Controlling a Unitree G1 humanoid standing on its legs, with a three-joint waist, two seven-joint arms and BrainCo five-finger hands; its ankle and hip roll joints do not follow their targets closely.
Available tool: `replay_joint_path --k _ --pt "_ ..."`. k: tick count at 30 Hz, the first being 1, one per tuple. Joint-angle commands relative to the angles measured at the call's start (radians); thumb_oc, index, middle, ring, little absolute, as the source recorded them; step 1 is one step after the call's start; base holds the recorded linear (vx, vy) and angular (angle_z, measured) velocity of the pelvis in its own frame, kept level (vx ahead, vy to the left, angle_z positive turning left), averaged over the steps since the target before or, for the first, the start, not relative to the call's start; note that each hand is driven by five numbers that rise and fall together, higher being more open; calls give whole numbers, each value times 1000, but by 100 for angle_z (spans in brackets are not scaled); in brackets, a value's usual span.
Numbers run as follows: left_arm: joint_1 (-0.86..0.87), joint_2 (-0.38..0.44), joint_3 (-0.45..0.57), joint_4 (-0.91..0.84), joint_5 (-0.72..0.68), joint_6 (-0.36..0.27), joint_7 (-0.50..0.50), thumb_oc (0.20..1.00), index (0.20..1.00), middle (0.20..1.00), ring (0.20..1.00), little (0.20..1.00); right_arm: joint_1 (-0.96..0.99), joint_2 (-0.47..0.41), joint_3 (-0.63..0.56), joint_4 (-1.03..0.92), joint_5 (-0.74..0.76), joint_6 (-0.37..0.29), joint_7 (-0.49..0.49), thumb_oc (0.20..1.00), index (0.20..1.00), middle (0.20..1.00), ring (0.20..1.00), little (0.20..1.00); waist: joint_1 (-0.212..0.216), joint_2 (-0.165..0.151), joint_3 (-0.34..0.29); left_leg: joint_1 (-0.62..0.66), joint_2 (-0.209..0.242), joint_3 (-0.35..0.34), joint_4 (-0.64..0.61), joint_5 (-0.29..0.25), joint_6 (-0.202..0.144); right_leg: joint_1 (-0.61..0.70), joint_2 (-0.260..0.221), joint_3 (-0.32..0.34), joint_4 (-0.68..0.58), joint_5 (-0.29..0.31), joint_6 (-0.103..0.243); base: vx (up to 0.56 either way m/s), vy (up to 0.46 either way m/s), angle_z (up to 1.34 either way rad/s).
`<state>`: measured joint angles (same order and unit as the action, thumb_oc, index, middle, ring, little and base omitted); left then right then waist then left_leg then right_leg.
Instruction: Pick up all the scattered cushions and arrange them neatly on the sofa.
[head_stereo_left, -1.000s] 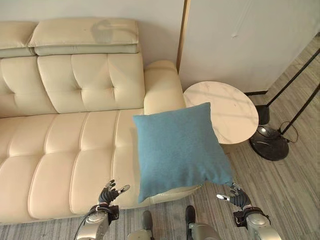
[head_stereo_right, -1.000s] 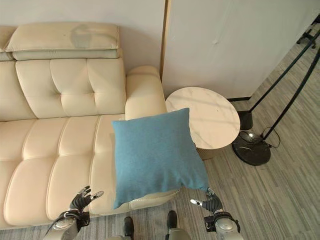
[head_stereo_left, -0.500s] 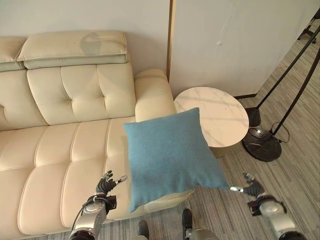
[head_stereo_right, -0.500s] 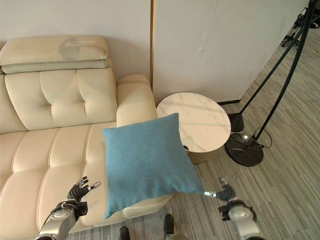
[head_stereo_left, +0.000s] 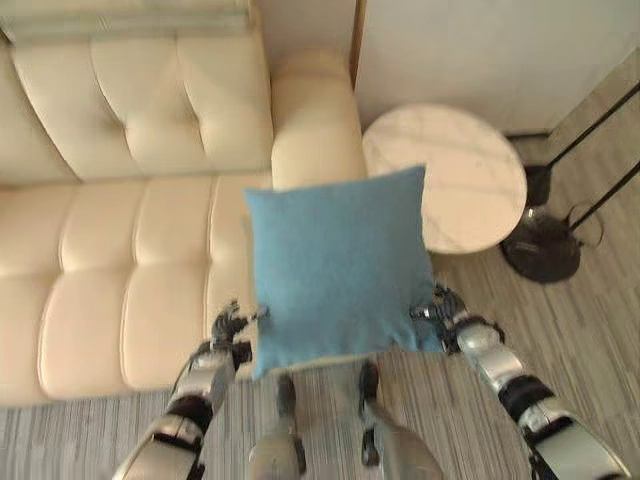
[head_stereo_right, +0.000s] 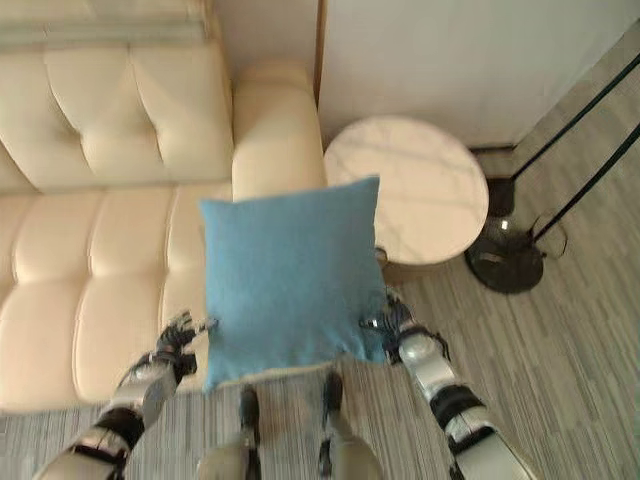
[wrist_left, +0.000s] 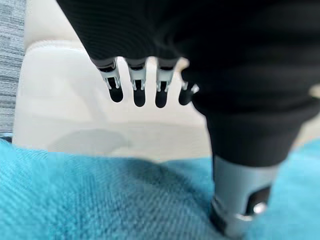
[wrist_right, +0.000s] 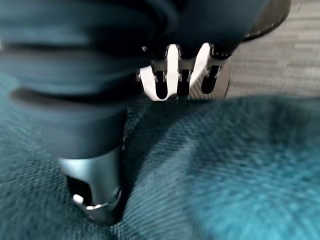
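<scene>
A square blue cushion (head_stereo_left: 335, 265) hangs over the front right edge of the cream leather sofa (head_stereo_left: 120, 270), near its armrest (head_stereo_left: 315, 120). My left hand (head_stereo_left: 230, 328) is against the cushion's lower left edge and my right hand (head_stereo_left: 447, 318) against its lower right edge. In the left wrist view the fingers (wrist_left: 139, 85) reach out straight over the sofa seat, with the thumb down on the blue cloth (wrist_left: 100, 200). The right wrist view likewise has straight fingers (wrist_right: 182, 75) past the cushion (wrist_right: 225, 165), thumb resting on it.
A round marble-topped side table (head_stereo_left: 470, 180) stands right of the sofa armrest. Beside it on the striped floor is a black lamp base (head_stereo_left: 545, 250) with slanted black poles. A wall runs behind both.
The camera has tilted down. Both hands have closed in from the cushion's bottom corners to its lower side edges, the right hand moving left. The cushion sits a little higher in the picture.
</scene>
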<state>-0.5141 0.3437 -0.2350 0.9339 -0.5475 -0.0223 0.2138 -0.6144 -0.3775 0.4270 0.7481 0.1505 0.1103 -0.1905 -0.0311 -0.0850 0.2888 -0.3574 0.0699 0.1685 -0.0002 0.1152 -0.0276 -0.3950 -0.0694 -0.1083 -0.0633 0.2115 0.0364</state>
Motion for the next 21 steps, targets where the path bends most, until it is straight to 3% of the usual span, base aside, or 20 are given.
replay_joint_path --k 1,5,9,11,12,13,14,21 --pt "-166 5 -49 61 -48 -66 23 1000 1000 1000 1000 1000 -135 46 67 17 98 -70 -70 1000 1000 1000 1000 1000 -7 -26 -1 -36 7 -56 56 -78 -29 -17 -35 45 140 -198 63 -52 -1 -2" --pt "-272 -2 -96 31 -39 -72 23 1000 1000 1000 1000 1000 -237 80 97 -33 134 -94 -97 1000 1000 1000 1000 1000 -15 -32 33 -70 7 -57 66 -69 -34 -47 -33 44 145 -193 65 -48 -5 -1" --pt "-254 -14 -156 -124 7 -77 -6 1000 1000 1000 1000 1000 -210 79 120 -217 126 -118 -76 1000 1000 1000 1000 1000 -24 -35 48 -68 8 -56 57 -66 -35 -50 -32 47 142 -191 67 -4 11 -3" --pt "-224 -27 -182 -221 7 -78 -33 388 388 388 388 388 -176 74 123 -301 138 -131 -47 1000 1000 1000 1000 1000 -26 -36 49 -55 9 -56 49 -67 -34 -39 -33 46 138 -193 67 33 -1 0" --pt "-204 -42 -190 -261 -12 -78 -50 200 200 200 200 200 -152 79 126 -338 149 -139 -31 598 598 598 598 598 -26 -35 51 -47 9 -55 42 -67 -34 -33 -34 45 136 -193 67 30 -5 -1" --pt "-189 -56 -195 -290 -30 -77 -63 200 200 200 200 200 -134 85 127 -363 162 -140 -17 282 282 282 282 282 -26 -34 52 -41 9 -56 37 -67 -34 -29 -35 45 134 -194 67 0 0 0" --pt "-163 -81 -201 -318 -74 -70 -85 200 200 200 200 200 -107 95 128 -394 183 -143 1 200 200 200 200 200 -26 -32 54 -33 9 -55 28 -66 -35 -22 -35 46 129 -194 68 0 0 0" --pt "-26 -237 -225 -393 -345 -46 -188 200 200 200 200 200 54 199 175 -491 434 -185 135 200 200 200 200 200 -20 -26 77 25 11 -51 -8 -62 -38 16 -34 45 113 -194 69 0 0 0"
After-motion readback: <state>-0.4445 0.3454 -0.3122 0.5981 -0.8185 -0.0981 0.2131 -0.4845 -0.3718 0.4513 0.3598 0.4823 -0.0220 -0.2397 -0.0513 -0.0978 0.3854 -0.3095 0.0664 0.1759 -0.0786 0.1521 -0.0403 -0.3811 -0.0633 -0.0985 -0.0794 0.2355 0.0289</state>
